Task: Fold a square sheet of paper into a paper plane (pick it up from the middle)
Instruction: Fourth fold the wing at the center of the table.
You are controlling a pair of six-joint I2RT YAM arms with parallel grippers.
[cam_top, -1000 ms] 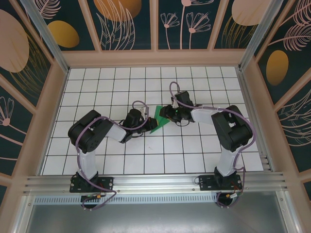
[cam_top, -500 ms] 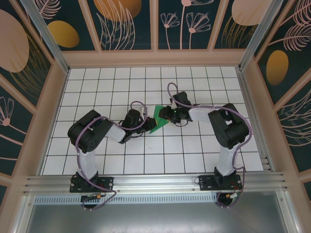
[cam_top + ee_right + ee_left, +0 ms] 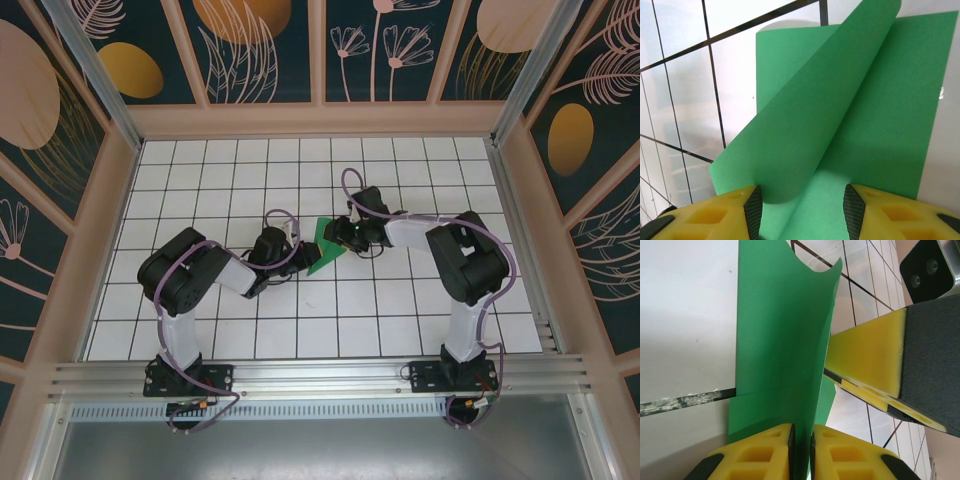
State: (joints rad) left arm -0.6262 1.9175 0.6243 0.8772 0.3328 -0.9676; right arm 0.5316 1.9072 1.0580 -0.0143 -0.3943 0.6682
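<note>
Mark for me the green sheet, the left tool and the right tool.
green sheet (image 3: pixel 805 115), right wrist view, on the curled-over flap.
left tool (image 3: pixel 801 447), left wrist view, midway between its fingertips.
right tool (image 3: pixel 802 212), right wrist view, midway between its fingertips.

You slid the right gripper (image 3: pixel 338 234) leftward, further onto the square sheet of paper (image 3: pixel 322 248), and that arm's elbow (image 3: pixel 466 262) swung in toward the middle of the table (image 3: pixel 400 322) with it. Your left gripper (image 3: pixel 297 253) edged slightly left, too.
</note>
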